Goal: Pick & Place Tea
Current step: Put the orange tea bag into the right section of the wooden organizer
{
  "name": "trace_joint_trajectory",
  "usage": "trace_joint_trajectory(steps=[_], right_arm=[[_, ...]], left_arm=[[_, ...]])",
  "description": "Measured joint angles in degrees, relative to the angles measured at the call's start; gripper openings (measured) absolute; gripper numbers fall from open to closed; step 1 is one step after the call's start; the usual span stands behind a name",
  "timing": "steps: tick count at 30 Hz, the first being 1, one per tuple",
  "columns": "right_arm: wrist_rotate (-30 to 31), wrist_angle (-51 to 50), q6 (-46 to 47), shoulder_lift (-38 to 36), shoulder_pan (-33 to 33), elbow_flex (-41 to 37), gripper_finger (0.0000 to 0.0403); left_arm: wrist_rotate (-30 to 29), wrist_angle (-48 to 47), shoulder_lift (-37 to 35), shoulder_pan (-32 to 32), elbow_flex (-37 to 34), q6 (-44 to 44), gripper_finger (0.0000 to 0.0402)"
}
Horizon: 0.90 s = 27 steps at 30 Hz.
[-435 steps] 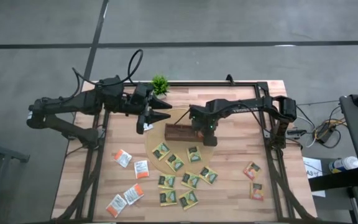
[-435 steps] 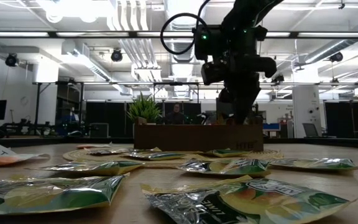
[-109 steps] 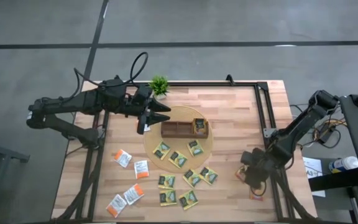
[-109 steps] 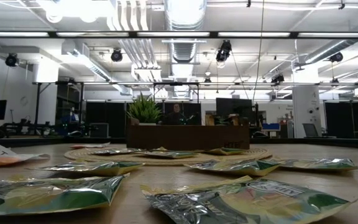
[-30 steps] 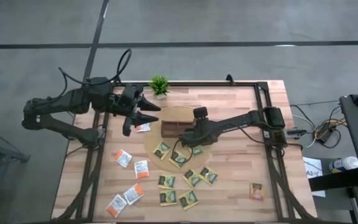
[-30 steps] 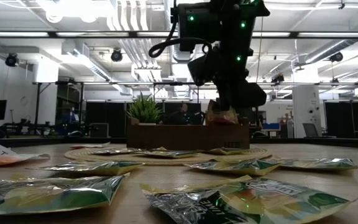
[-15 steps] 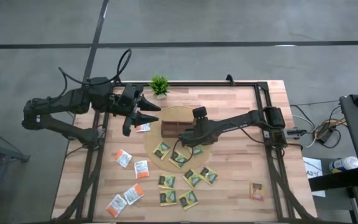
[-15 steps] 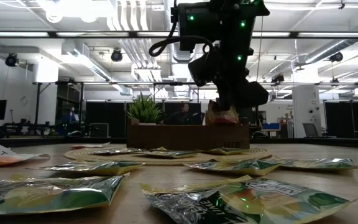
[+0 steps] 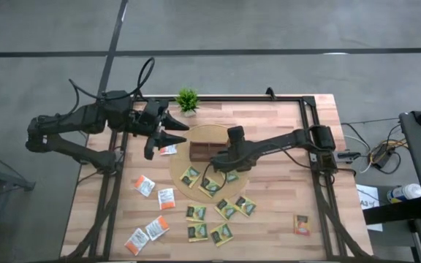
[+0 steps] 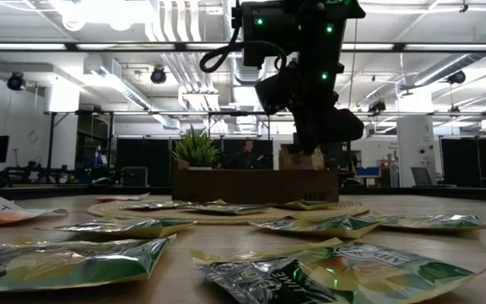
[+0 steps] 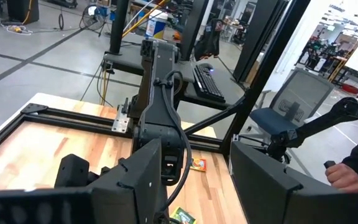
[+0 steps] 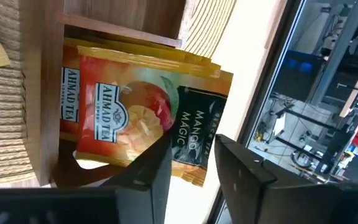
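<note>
Since a moment ago we see the right claw (image 9: pixel 229 155) letting go: its fingers (image 12: pixel 156 163) now stand apart over the right-hand compartment of the brown tray (image 9: pixel 209 153), and the red-pink sachet (image 12: pixel 126 124) it carried lies inside that compartment, no longer pinched. In the right wrist view the sachet rests tilted against the wooden wall, on top of a yellow-edged sachet already there. In the low view we see the sachet's top edge poking above the tray rim just under the claw.

Our left claw (image 9: pixel 168 136) hangs spread near the far left corner of the table (image 9: pixel 276 197), beside the small potted plant (image 9: pixel 188 98), with nothing between its fingers. Just under it a white-and-orange sachet (image 9: pixel 168 150) lies on the wood.

The tray sits on a round woven mat (image 9: pixel 245 172). Green-and-yellow sachets (image 9: pixel 210 213) lie scattered on the mat's near edge and on the table in front of it. More white-and-orange sachets (image 9: pixel 152 212) lie toward the near left, and one red-pink sachet (image 9: pixel 301 224) remains alone at the near right, well apart from the rest.
</note>
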Motion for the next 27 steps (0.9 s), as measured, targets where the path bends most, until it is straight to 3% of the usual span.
trace_joint_trajectory(steps=[11,14,18,22,27], right_arm=[[-3.3,-0.6,2.5,-5.8,-0.2,0.1,0.0164],[-7.0,-0.7,4.1,-7.8,-0.2,0.1,0.0169],[-16.3,-0.4,5.4,-10.7,-0.2,0.1,0.0170],[-26.0,0.1,5.8,-12.6,-0.4,0.1,0.0154],[-29.9,0.6,6.0,-12.8,-1.1,0.1,0.0098]], left_arm=[[0.0,0.0,0.0,0.0,0.0,-0.1,0.0188],[0.0,0.0,0.0,0.0,0.0,-0.1,0.0188],[0.0,0.0,0.0,0.0,0.0,-0.1,0.0188],[0.0,0.0,0.0,0.0,0.0,-0.1,0.0188],[0.0,0.0,0.0,0.0,0.0,-0.1,0.0188]])
